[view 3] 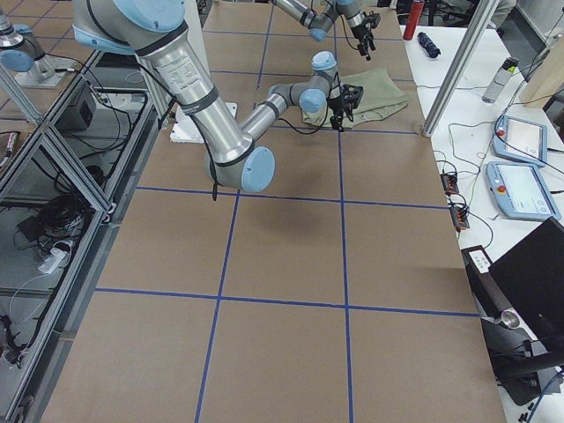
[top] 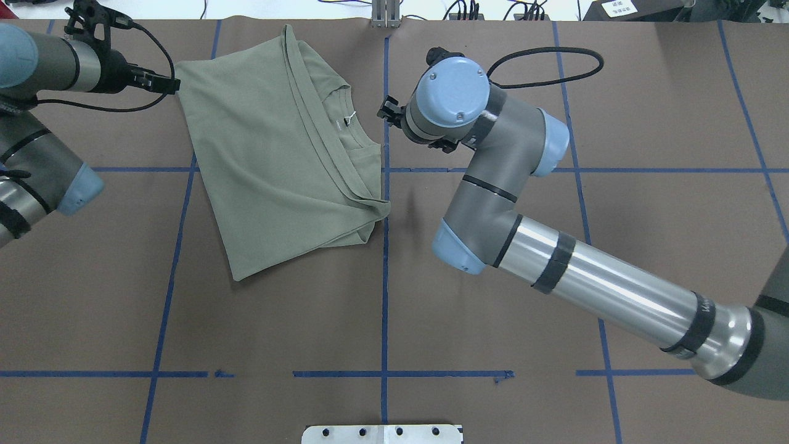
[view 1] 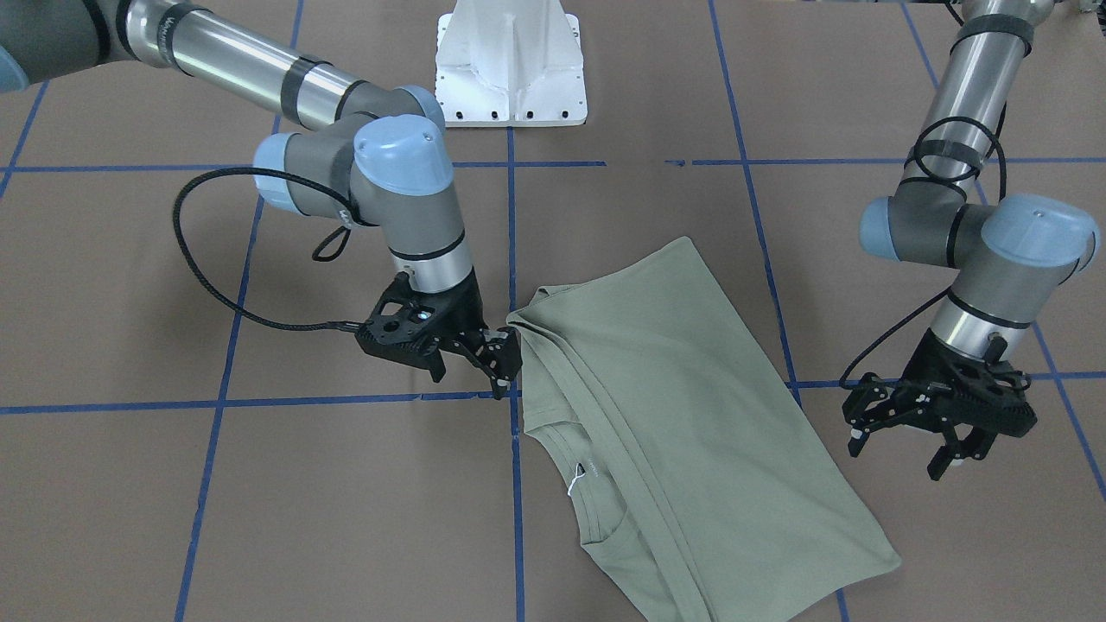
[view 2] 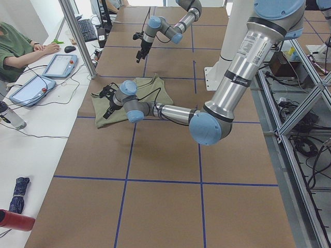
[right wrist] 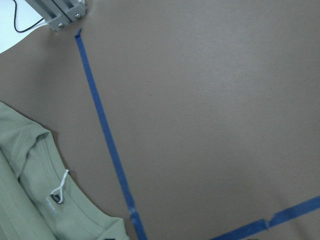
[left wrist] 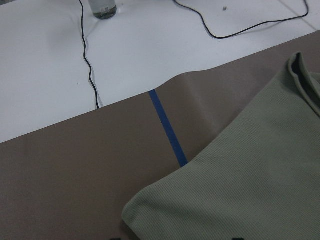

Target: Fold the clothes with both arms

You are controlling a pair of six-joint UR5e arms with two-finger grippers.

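The sage-green shirt lies flat on the brown table as a folded, slanted rectangle, also seen in the overhead view. Its ribbed neck, white label and tag string face up along one long side. My right gripper hangs open just off the shirt's folded corner, beside it and not touching. Its wrist view shows the neck and tag string at lower left. My left gripper is open above the table past the opposite long edge, holding nothing. Its wrist view looks down on a shirt corner.
The white pedestal base stands at the table's robot side. Blue tape lines grid the table. A white desk with tablets and a seated person lies past the table's far edge, and an aluminium post stands there.
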